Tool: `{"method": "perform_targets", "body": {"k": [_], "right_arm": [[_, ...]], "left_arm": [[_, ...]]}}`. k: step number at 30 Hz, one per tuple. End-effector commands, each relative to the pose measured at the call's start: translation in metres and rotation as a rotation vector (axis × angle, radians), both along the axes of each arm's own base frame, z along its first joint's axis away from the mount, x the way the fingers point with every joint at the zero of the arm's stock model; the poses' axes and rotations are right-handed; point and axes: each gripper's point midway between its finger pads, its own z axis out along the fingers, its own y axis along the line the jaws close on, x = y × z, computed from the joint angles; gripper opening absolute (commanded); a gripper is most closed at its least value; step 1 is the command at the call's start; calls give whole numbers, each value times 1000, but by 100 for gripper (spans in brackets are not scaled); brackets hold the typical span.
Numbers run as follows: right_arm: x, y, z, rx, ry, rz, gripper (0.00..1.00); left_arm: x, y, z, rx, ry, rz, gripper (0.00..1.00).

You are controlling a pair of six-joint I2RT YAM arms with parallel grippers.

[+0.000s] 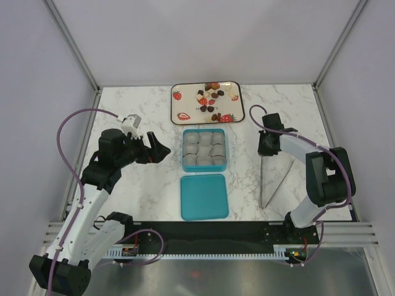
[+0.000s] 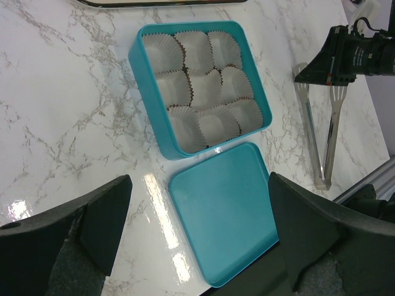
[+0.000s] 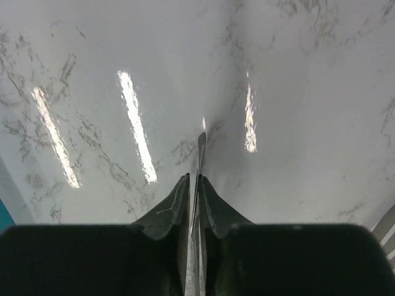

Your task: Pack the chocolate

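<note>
The chocolate (image 1: 210, 98) is several small dark, milk-brown and white pieces on the strawberry-printed tray (image 1: 175, 105) at the back. The teal box (image 1: 184, 151) sits mid-table, filled with empty liner cups (image 2: 203, 86); its wall (image 2: 145, 92) shows in the left wrist view. Its lid (image 1: 204, 196) lies flat just in front; it also shows in the left wrist view (image 2: 225, 216). My left gripper (image 1: 157, 150) is open and empty, left of the box, above the table (image 2: 199, 179). My right gripper (image 1: 266, 148) is right of the box, shut on one thin metal arm of the tongs (image 3: 201, 140).
The metal tongs (image 1: 271, 182) lie in a V on the table's right side, hinge towards the near edge; they also show in the left wrist view (image 2: 321, 142). White walls surround the marble table (image 1: 136, 185). A black strip runs along the near edge.
</note>
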Motion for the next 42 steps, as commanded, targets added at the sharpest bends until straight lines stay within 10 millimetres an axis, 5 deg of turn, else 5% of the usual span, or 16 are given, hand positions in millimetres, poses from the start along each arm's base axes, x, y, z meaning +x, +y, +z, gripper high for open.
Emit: {"method": "perform_targets", "body": {"k": [1, 9, 19, 20, 22, 23, 25, 27, 29, 35, 42], "right_arm": [[45, -1, 24, -55, -124, 39, 15], [96, 6, 23, -94, -154, 106, 0], [136, 8, -1, -137, -132, 117, 1], [136, 6, -1, -146, -123, 113, 5], [139, 4, 6, -151, -132, 94, 29], [141, 4, 18, -148, -151, 81, 50], [140, 3, 32, -148, -172, 65, 66], [136, -6, 56, -174, -198, 17, 88], [120, -13, 72, -187, -183, -29, 98], [51, -31, 79, -196, -88, -133, 98], [3, -35, 78, -161, -79, -123, 98]], "left_arm": [[1, -3, 1, -6, -11, -19, 100], [2, -3, -1, -4, -1, -15, 100], [2, -3, -1, 0, -3, -16, 100], [2, -3, -2, 0, 0, -16, 100], [2, -3, -2, 0, 0, -17, 100], [2, -3, -2, -1, 2, -20, 100], [2, -3, -2, -2, 0, -19, 100], [1, -5, -1, -6, -1, -25, 100], [0, -5, -1, -5, -2, -27, 100], [-5, -10, 2, -4, -15, -53, 100], [-13, -18, 7, -6, -35, -96, 100]]}}
